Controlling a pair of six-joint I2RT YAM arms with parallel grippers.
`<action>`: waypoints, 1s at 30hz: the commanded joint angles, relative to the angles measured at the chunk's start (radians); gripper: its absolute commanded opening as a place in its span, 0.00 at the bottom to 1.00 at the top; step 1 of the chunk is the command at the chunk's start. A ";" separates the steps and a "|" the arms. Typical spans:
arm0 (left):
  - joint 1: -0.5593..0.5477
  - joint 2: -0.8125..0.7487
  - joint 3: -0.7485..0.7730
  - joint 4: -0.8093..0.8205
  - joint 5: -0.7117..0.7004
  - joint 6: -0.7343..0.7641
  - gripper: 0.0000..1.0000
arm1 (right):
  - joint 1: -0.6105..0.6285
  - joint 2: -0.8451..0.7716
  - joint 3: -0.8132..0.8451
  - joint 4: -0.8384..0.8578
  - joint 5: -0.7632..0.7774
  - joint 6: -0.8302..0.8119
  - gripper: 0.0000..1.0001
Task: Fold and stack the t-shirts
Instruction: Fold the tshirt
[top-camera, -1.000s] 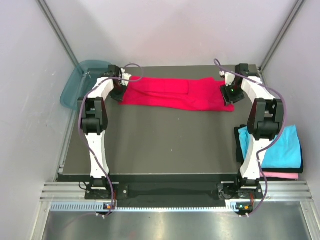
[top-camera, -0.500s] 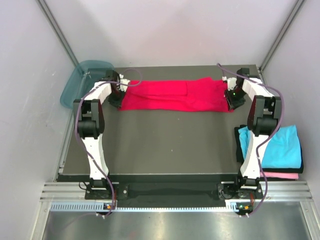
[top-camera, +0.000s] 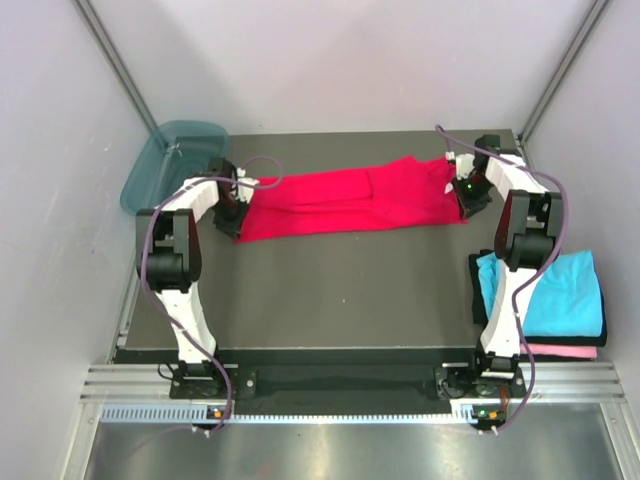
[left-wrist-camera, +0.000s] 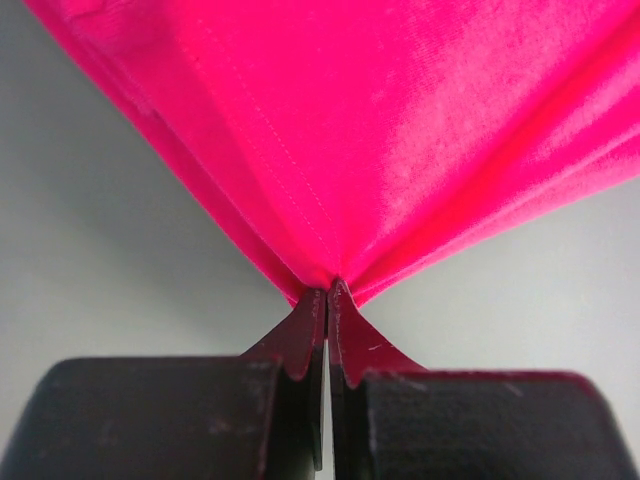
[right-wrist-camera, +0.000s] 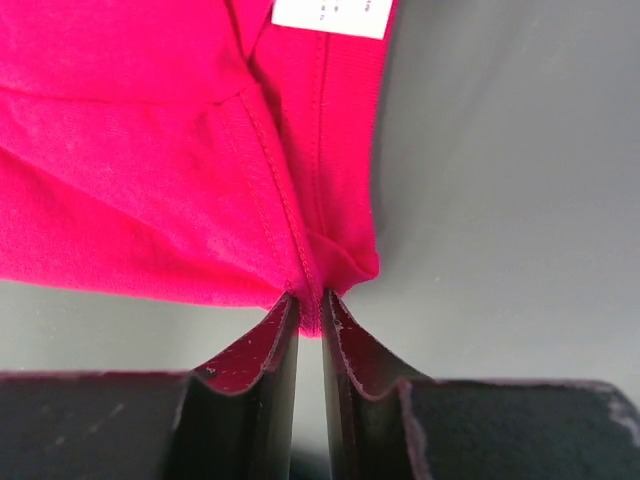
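Crimson t-shirt, soft stitched knit, pinched by left gripper and right gripper.

Red t-shirt taut; cyan t-shirt atop black

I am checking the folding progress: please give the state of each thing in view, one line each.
red t-shirt: folded into a long band, held at both ends.
left gripper: shut on the red t-shirt's left end.
right gripper: shut on its hem near the white tag.
cyan t-shirt: folded, lying on a black t-shirt.
pink t-shirt: folded, underneath, only an edge shows.
teal tub: upright, at the far left.
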 joint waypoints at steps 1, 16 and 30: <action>0.010 -0.091 -0.067 -0.067 0.010 0.014 0.00 | -0.012 0.003 -0.005 -0.019 -0.002 -0.012 0.15; -0.018 -0.008 0.315 -0.127 0.092 0.066 0.27 | 0.008 -0.119 0.049 0.074 0.028 -0.050 0.40; -0.197 0.259 0.544 -0.160 0.081 0.112 0.30 | 0.037 -0.130 0.055 0.070 0.060 -0.088 0.40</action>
